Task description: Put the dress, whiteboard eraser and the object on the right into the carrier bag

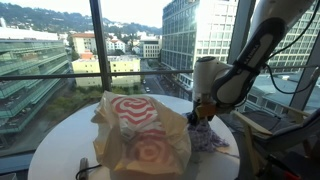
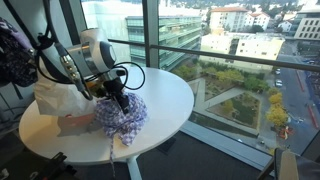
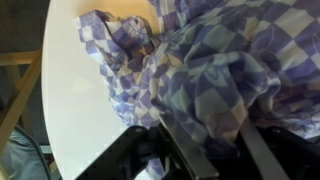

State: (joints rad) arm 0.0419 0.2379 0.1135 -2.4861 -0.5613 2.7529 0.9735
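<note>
The dress (image 1: pixel 210 140) (image 2: pixel 124 116) is a heap of purple-and-white checked cloth on the round white table (image 1: pixel 62 140) (image 2: pixel 168 85), right beside the carrier bag (image 1: pixel 140 128) (image 2: pixel 52 98), a whitish bag with red rings. My gripper (image 1: pixel 203 112) (image 2: pixel 119 99) points down into the heap. In the wrist view the dress (image 3: pixel 205 65) fills most of the picture, and a fold of it is bunched between the two dark fingers of my gripper (image 3: pixel 205 128), which press in on it from both sides. The whiteboard eraser and the round object are out of view.
The table's curved edge (image 3: pixel 62 120) runs close to the dress, with a wooden chair frame (image 3: pixel 18 95) below it. Tall windows (image 1: pixel 95 40) stand right behind the table. My arm's cables (image 2: pixel 135 72) loop over the table's middle.
</note>
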